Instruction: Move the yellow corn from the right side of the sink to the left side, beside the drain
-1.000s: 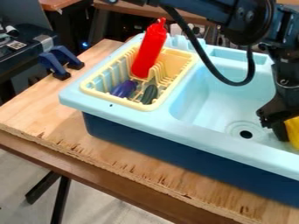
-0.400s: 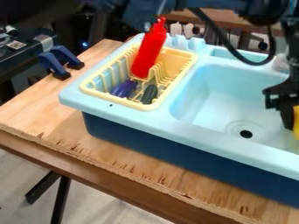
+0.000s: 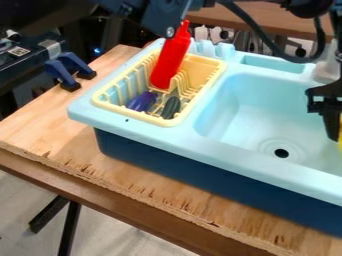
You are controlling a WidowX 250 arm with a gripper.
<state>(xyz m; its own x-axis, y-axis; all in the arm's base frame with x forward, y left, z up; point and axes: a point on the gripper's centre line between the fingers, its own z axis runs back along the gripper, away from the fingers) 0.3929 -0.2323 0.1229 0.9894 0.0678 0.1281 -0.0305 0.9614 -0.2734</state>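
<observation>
At the right edge the black gripper (image 3: 332, 122) hangs over the right part of the light blue sink (image 3: 250, 110), shut on a yellow object (image 3: 340, 135) that is mostly cut off by the edge. A yellow dish rack (image 3: 212, 65) sits on the sink's left side. In it a red bottle (image 3: 170, 57) leans upright, with a purple eggplant (image 3: 141, 101) and a dark green vegetable (image 3: 171, 107) lying in front of it.
The sink stands on a wooden table (image 3: 127, 175). Blue clamps (image 3: 61, 74) are at the table's back left. A pale grey faucet stands behind the basin, and the arm (image 3: 160, 17) spans the top.
The gripper has moved slightly up and turned, and the yellow object has moved along with it. The arm's upper part now reaches across the top left. The rack and its contents are unchanged.
</observation>
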